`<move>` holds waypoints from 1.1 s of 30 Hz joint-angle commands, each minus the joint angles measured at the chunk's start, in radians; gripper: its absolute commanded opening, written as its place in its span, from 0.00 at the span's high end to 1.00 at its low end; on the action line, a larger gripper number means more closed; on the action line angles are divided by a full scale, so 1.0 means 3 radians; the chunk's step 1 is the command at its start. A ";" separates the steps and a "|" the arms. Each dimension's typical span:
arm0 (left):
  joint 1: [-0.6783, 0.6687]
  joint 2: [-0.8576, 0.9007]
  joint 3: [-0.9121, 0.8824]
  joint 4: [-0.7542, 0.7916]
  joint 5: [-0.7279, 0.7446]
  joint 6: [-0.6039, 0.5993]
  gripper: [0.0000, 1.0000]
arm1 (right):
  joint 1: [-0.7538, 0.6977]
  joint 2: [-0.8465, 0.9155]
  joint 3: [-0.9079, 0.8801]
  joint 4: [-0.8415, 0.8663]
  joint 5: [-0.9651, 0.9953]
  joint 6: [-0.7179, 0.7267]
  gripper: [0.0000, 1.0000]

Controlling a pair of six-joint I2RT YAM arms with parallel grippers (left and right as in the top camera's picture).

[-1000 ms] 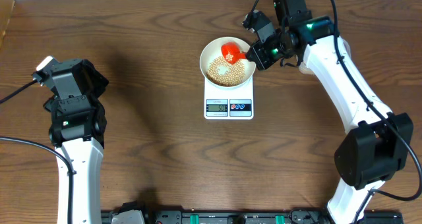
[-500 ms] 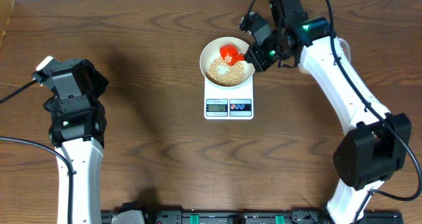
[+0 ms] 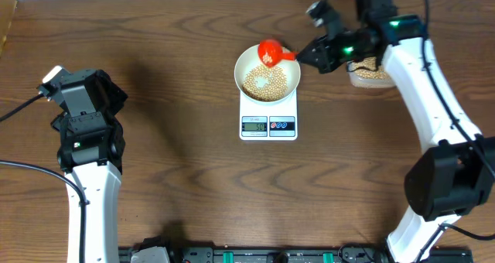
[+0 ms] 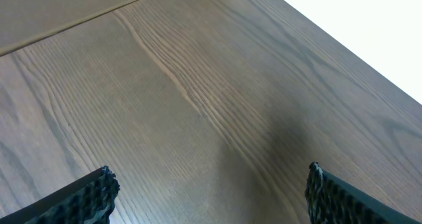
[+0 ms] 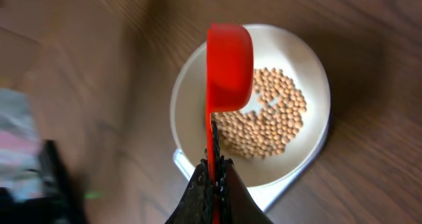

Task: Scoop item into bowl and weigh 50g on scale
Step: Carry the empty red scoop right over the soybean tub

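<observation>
The white bowl [image 3: 241, 68] stands on the white scale [image 3: 267, 126] at the table's middle back, and tan beans [image 3: 265, 83] lie in its bottom. My right gripper [image 3: 303, 56] is shut on the handle of a red scoop [image 3: 269, 52], whose cup hangs over the bowl's far rim. In the right wrist view the scoop [image 5: 229, 62] is turned edge-on above the bowl [image 5: 186, 95], with the beans [image 5: 271, 122] beside it and the right gripper [image 5: 214, 174] pinching the handle. My left gripper [image 4: 210, 184] is open over bare wood, far left of the scale.
A clear plastic tub [image 3: 370, 75] holding more beans sits right of the bowl, partly under my right arm. The left arm [image 3: 83, 128] stands at the table's left side. The table's back edge runs close behind the bowl.
My right gripper has drawn back to the right, carrying the red scoop from inside the bowl up to its far rim. The tub has come into view. The left arm has not moved.
</observation>
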 commanded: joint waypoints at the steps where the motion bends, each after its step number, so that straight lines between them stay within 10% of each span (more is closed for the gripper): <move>1: 0.0014 0.0022 0.0000 -0.0005 -0.0047 -0.0004 0.07 | -0.0229 -0.0123 0.0033 0.0039 -0.0727 0.0243 0.99; 33: 0.0014 0.0022 0.0000 -0.0005 -0.0047 -0.0005 0.07 | -0.2066 -0.0123 0.0034 0.0738 -0.1241 0.1928 0.99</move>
